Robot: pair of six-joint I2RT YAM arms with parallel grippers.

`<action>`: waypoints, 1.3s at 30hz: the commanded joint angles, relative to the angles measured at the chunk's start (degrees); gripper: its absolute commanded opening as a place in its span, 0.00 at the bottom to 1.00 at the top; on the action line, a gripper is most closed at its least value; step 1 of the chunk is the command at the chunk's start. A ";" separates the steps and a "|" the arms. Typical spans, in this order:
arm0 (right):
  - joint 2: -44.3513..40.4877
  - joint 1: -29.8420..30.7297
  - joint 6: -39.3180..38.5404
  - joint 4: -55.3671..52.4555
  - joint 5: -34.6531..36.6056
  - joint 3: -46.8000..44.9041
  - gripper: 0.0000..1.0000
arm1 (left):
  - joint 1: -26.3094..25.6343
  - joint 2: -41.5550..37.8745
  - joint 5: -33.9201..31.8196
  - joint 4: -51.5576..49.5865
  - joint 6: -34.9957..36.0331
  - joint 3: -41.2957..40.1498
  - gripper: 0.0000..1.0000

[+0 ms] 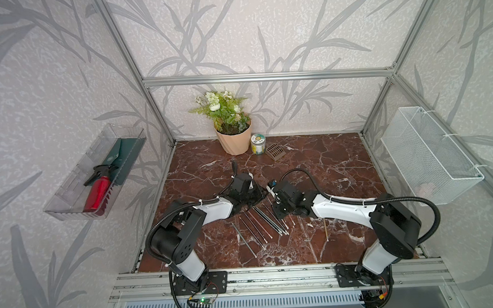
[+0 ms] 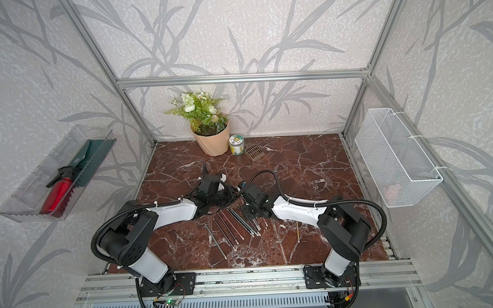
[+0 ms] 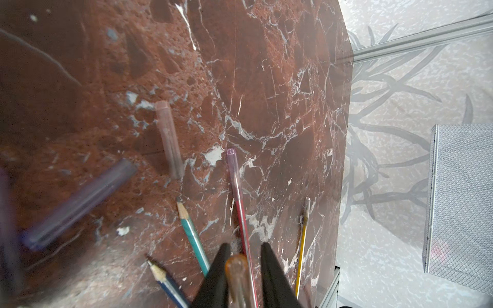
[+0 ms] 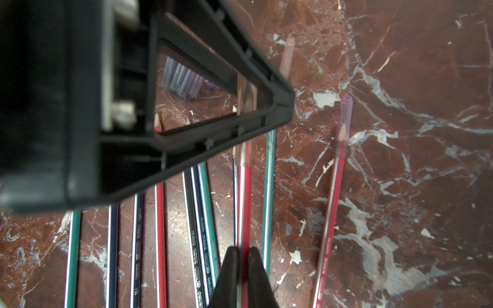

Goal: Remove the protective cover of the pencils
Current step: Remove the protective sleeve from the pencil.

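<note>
Pencils (image 4: 160,240): slim glossy barrels, perhaps hexagonal

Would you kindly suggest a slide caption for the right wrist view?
Right gripper pinches a red pencil, its protective cover between the jaws of the left gripper, above loose pencils.

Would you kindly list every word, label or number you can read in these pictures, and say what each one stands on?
No text can be read for certain.
the pencils: white lettering along the barrels, too blurred to read.
jar: printed label, too small to read.
</note>
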 commanded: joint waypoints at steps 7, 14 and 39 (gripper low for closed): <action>-1.05 1.06 -0.14 0.79 -0.05 0.46 0.00 | -0.32 0.27 -0.85 0.53 -1.20 1.08 0.06; -1.83 1.64 -0.41 1.13 0.39 -0.55 0.00 | -0.15 0.07 -2.07 0.37 -2.36 1.36 0.02; -4.86 2.08 -0.76 1.48 0.94 -4.05 0.00 | 5.36 -5.48 -6.58 -3.69 -3.93 4.21 0.00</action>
